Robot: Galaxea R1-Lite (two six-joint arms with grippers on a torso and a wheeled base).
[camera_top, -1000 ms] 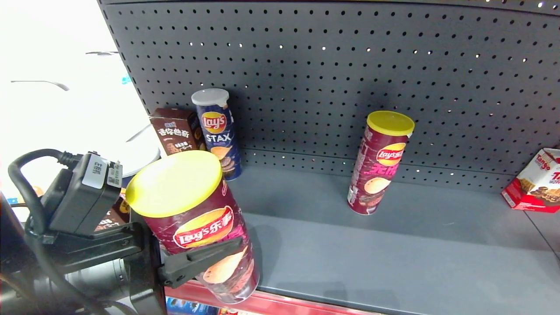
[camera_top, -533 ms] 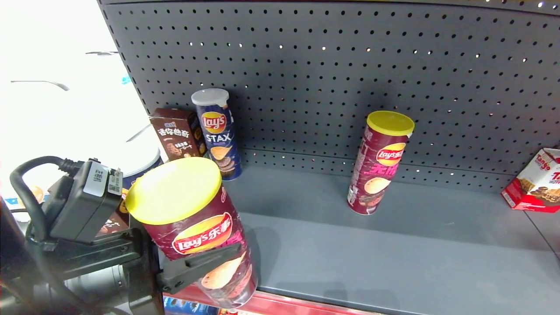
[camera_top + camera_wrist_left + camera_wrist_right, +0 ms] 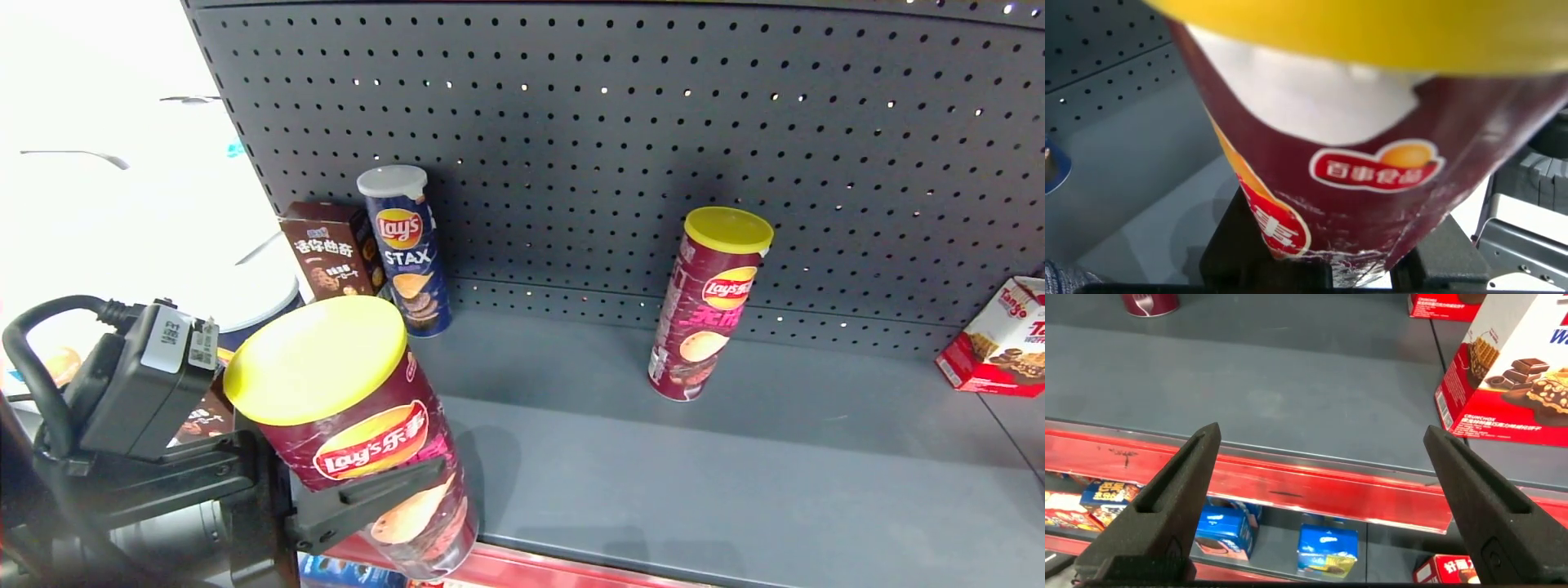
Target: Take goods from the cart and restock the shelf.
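My left gripper [image 3: 384,486] is shut on a maroon chip can with a yellow lid [image 3: 359,425], held slightly tilted over the front left edge of the grey shelf board [image 3: 694,482]. In the left wrist view the same can [image 3: 1372,163] sits between the two black fingers [image 3: 1229,253]. A second maroon can [image 3: 709,304] stands upright farther back on the shelf, near the pegboard. My right gripper [image 3: 1323,498] is open in front of the shelf's red front strip [image 3: 1290,478], with nothing between its fingers.
A blue chip can [image 3: 406,249] and a brown biscuit box [image 3: 331,249] stand at the back left. A red and white wafer box [image 3: 1000,339] sits at the right, the wafer box [image 3: 1511,376] close to my right gripper. Blue packs [image 3: 1327,547] lie on the shelf below.
The held can and my left gripper have shifted a little down and to the left. The goods on the shelf have not moved.
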